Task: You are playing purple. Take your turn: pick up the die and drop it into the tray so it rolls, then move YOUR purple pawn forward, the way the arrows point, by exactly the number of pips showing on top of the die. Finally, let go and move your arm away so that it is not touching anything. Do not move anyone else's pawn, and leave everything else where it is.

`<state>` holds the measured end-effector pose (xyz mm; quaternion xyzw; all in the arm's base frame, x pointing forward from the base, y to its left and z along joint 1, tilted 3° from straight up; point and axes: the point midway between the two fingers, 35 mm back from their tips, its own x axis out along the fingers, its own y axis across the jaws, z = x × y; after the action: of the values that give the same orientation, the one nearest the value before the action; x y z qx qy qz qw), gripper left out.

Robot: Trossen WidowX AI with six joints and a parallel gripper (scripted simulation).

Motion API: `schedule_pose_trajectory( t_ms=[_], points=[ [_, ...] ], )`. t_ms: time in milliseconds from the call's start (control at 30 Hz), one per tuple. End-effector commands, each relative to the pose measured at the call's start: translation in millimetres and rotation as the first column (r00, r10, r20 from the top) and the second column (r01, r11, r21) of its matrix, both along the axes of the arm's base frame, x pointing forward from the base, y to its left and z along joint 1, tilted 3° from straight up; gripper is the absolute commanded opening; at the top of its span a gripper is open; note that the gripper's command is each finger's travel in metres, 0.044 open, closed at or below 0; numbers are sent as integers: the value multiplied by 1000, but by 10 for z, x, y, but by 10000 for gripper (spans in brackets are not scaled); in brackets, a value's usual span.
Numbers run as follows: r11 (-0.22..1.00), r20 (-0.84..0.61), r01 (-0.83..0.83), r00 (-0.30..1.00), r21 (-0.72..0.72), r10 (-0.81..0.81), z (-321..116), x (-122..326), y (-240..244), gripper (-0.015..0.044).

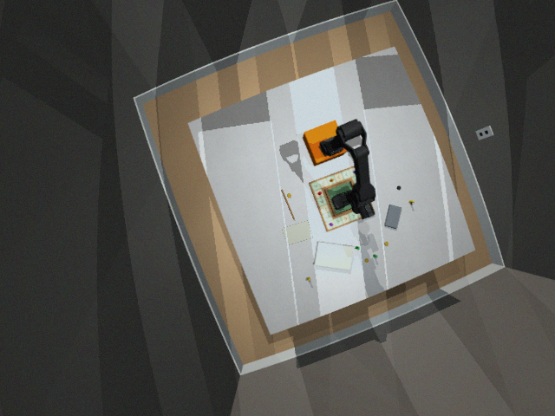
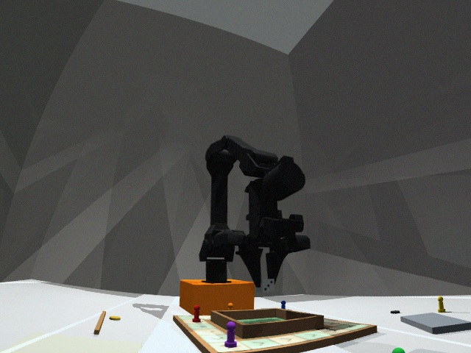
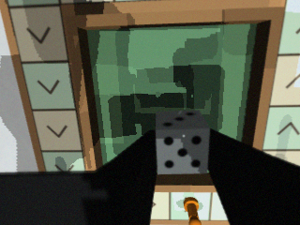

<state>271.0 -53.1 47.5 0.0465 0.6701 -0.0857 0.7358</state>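
My gripper (image 2: 266,282) (image 3: 179,137) is shut on the grey die (image 2: 268,284) (image 3: 182,152). It holds the die in the air above the wood-rimmed green tray (image 2: 281,327) (image 3: 164,18). In the wrist view five pips show on the die's near side and three on its darker upper face. The purple pawn (image 1: 331,224) (image 2: 230,334) stands upright on a corner square of the board (image 1: 327,230) (image 2: 317,335). In the top view the arm hides the die and part of the board.
The red pawn (image 1: 319,193) (image 2: 196,314), orange pawn (image 1: 331,180) (image 3: 191,206) and blue pawn (image 2: 282,304) stand on the board. Around it lie a brown stick (image 1: 287,204) (image 2: 99,322), a pale box (image 1: 334,256), a grey slab (image 1: 393,217) (image 2: 435,322) and several small pieces.
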Motion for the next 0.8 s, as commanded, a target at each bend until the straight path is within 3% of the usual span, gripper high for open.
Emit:
schedule_pose_trajectory(
  t_ms=[0, 567, 767],
  points=[
    [1000, 103, 4, 995, -19, -2, -40, 9, 5, 0],
    [991, 615, 18, 785, -131, 68, -146, 102, -12, 0],
    [988, 700, 30, 708, -153, 87, -140, 85, -8, 0]
  ],
)
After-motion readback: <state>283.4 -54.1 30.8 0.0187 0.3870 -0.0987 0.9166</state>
